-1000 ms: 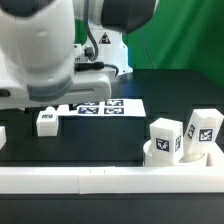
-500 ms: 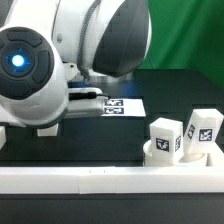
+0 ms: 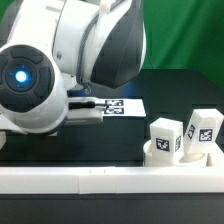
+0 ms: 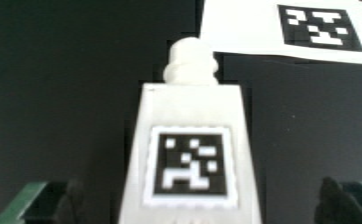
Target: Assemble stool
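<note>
Black table | wrist view: claw apart, flanking leg | exterior view: arm hides both

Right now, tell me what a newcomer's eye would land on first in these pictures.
The big white robot arm with its glowing blue light fills the exterior view's left half. In the wrist view, a white stool leg with a black-and-white tag lies inside the open hand. Two more tagged legs stand on the exterior view's right.
</note>
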`<state>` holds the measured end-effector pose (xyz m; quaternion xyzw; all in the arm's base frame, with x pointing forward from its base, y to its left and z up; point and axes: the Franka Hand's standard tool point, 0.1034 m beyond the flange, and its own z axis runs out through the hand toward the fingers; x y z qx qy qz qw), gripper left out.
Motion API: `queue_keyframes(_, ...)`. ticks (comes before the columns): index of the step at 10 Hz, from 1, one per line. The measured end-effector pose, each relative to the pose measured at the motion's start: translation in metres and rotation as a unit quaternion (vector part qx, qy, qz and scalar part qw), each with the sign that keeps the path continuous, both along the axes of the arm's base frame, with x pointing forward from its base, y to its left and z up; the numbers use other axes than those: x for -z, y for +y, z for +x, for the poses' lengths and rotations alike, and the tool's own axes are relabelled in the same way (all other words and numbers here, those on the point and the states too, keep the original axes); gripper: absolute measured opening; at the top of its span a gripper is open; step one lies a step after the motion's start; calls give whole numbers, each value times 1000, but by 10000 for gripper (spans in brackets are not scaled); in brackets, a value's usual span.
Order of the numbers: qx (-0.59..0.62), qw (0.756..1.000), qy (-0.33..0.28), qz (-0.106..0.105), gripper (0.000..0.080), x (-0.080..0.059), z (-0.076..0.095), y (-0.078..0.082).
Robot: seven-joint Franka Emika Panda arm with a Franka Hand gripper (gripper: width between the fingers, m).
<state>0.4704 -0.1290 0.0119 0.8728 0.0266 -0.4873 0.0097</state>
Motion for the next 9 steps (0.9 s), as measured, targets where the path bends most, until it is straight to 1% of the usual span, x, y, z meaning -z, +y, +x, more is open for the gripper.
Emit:
queue_keyframes(3, 0, 1000, -1, 1, 640, 0, 1, -1)
queue_keyframes(4, 0, 1000, -1, 1, 472, 0, 1, -1)
queue_keyframes(5, 0, 1000, -1, 1, 334, 0, 1, -1)
queue_keyframes(9, 0, 1000, -1, 1, 334, 0, 1, -1)
